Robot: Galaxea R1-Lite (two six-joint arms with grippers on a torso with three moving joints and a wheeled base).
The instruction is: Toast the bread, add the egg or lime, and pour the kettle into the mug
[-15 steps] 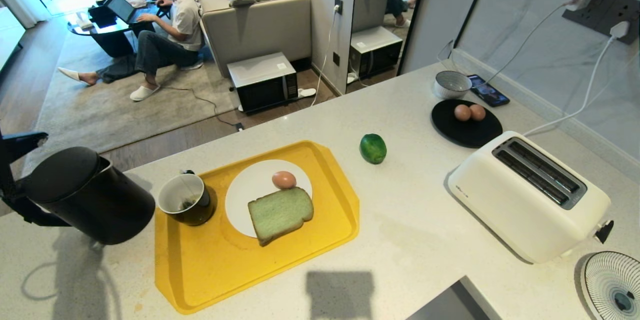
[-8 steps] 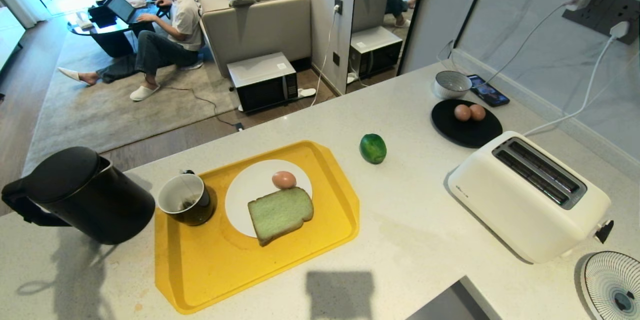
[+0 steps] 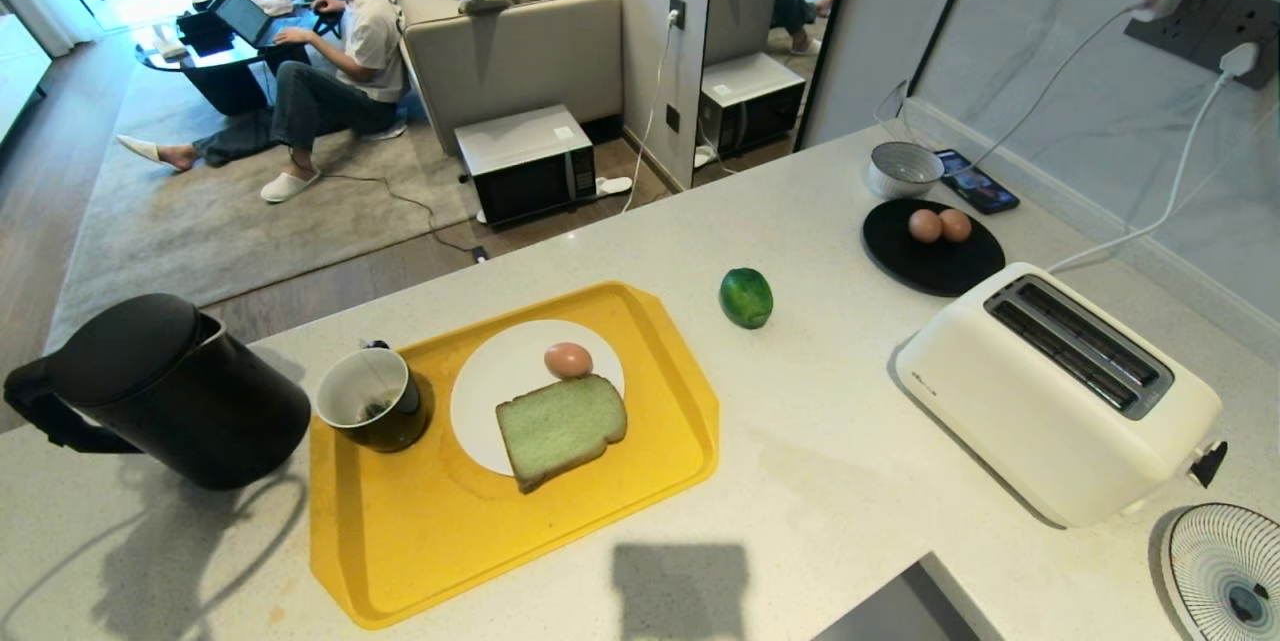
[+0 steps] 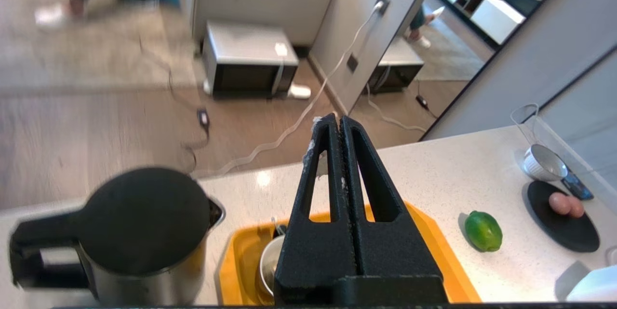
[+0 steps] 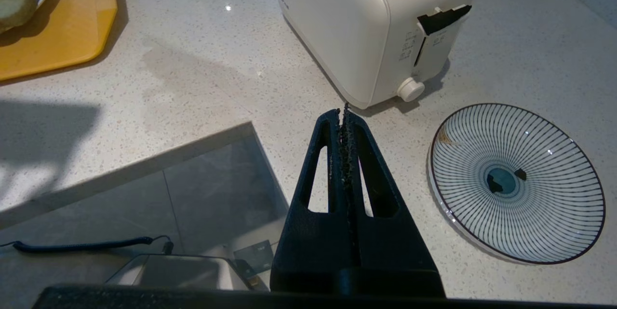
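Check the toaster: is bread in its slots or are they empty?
Empty. Both slots of the toaster show only dark interior, and the bread lies on the white plate beside the egg.

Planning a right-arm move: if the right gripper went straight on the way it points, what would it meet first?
Most likely the toaster: the shut right gripper points at its lower front corner near the knob, with bare counter between. Depth is unclear.

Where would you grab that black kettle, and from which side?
Probably by the loop handle of the kettle, coming from the robot's left. The handle sticks out that way, away from the mug, while the body looks too wide for the shut left gripper.
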